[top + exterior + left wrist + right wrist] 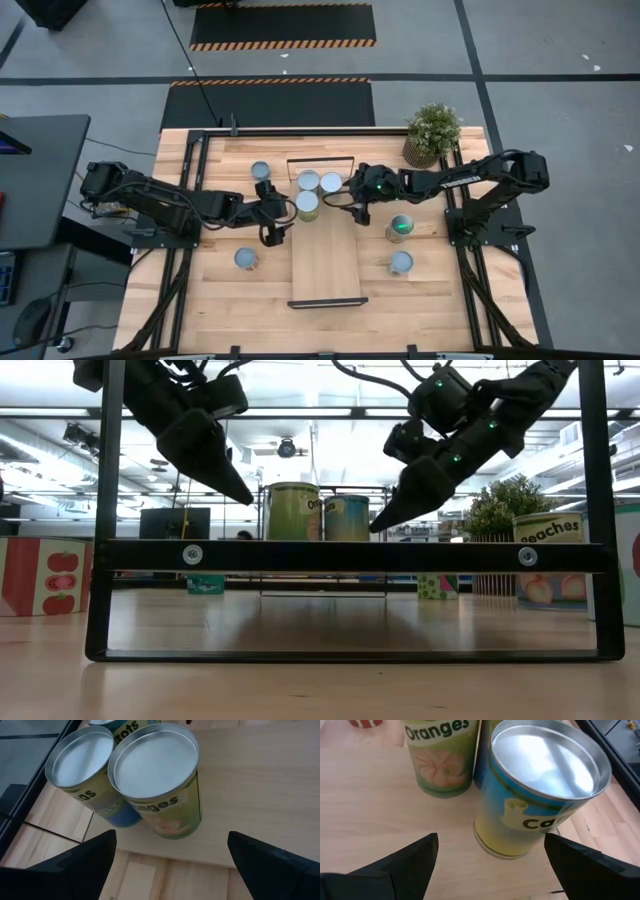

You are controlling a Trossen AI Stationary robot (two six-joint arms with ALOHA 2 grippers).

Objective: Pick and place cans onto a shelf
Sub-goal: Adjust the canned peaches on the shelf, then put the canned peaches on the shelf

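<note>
left gripper point(275, 228) hangs over the shelf's left edge near its far end, fingers spread wide and holding nothing; its wrist view shows the two dark fingers point(75, 862) parted below an oranges can point(156, 780) that stands free on the board. the shelf point(325, 270) lies lengthwise down the middle of the table point(200, 310), with three cans clustered at its far end: the near one point(307, 203), the far left one point(308, 181) and the far right one point(331, 182). so three look placed, and all stand upright (the low view shows two of them side by side behind the frame bar).

four cans are left on the tabletop. left of the shelf, one point(261, 171) stands near the far edge and another point(246, 259) sits closer to the table's middle, just off the shelf's left edge. right of the shelf, one point(400, 228) stands just beside the right arm and one point(400, 263) a little nearer the front edge.

right gripper point(360, 210) hovers at the shelf's right edge near the far end, also parted and empty; a blue and yellow can point(540, 790) stands clear between and beyond its fingers point(405, 860).

by my count the job is a little under half done, and neither arm is carrying a can now.
</note>
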